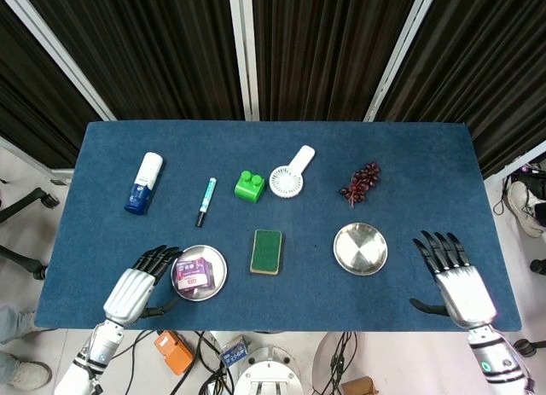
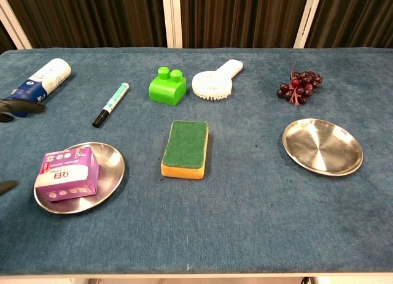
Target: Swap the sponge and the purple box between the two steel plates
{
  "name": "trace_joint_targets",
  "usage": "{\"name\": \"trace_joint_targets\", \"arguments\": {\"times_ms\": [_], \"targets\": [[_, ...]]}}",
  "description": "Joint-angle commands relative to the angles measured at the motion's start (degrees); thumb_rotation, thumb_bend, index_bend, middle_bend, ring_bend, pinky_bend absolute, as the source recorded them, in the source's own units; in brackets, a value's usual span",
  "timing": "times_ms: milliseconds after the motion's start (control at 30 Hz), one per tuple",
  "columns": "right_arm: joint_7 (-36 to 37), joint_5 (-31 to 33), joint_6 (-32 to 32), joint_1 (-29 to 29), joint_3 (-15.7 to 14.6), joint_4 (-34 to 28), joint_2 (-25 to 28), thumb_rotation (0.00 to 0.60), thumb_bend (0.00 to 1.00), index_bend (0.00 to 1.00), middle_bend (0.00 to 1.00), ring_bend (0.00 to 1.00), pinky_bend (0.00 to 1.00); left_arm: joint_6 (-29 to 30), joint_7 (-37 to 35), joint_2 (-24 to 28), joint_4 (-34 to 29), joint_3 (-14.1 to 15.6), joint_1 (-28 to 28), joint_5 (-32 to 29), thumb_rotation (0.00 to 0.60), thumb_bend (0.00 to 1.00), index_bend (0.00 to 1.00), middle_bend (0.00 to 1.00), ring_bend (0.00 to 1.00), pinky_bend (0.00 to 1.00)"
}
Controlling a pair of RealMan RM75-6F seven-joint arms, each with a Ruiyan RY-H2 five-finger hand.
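The sponge (image 1: 266, 252) (image 2: 185, 148), green on top with a yellow base, lies flat on the blue cloth between the two steel plates. The purple box (image 1: 194, 273) (image 2: 67, 173) sits in the left steel plate (image 1: 217, 260) (image 2: 111, 173). The right steel plate (image 1: 360, 248) (image 2: 322, 146) holds nothing. My left hand (image 1: 137, 288) hovers just left of the left plate, fingers spread, holding nothing; in the chest view only dark fingertips (image 2: 21, 106) show at the left edge. My right hand (image 1: 452, 277) is open near the table's front right corner, away from the plate.
Along the far half of the table lie a white and blue bottle (image 1: 143, 182), a black-capped marker (image 1: 206, 200), a green toy brick (image 1: 248, 186), a white handheld fan (image 1: 289, 173) and a bunch of dark grapes (image 1: 360, 183).
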Motion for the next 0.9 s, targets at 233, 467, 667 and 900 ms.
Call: {"name": "trace_joint_targets", "arguments": {"times_ms": [233, 467, 667, 900], "targets": [[7.0, -4.1, 1.9, -5.6, 1.3, 4.8, 3.3, 0.448, 0.15, 0.00, 0.00, 0.00, 0.00, -7.1, 18.4, -7.9, -2.3, -3.5, -3.5, -14.4, 0.600, 0.19, 0.13, 0.11, 0.10, 0.15], [7.0, -5.3, 0.0, -6.4, 3.1, 4.3, 3.8, 0.449, 0.15, 0.00, 0.00, 0.00, 0.00, -6.3, 22.8, -11.3, -0.5, -4.8, -4.3, -18.5, 0.600, 0.23, 0.27, 0.28, 0.26, 0.21], [7.1, -5.4, -1.7, -7.2, 4.7, 4.0, 4.2, 0.449, 0.15, 0.00, 0.00, 0.00, 0.00, -1.5, 22.6, -13.9, 0.2, -5.0, -4.4, -14.9, 0.600, 0.36, 0.47, 0.49, 0.46, 0.34], [7.1, -5.9, -3.3, -7.7, 6.1, 3.6, 4.4, 0.451, 0.15, 0.00, 0.00, 0.00, 0.00, -1.7, 22.9, -15.4, -4.1, -4.0, -6.6, -10.1, 0.600, 0.38, 0.52, 0.54, 0.50, 0.38]]}}
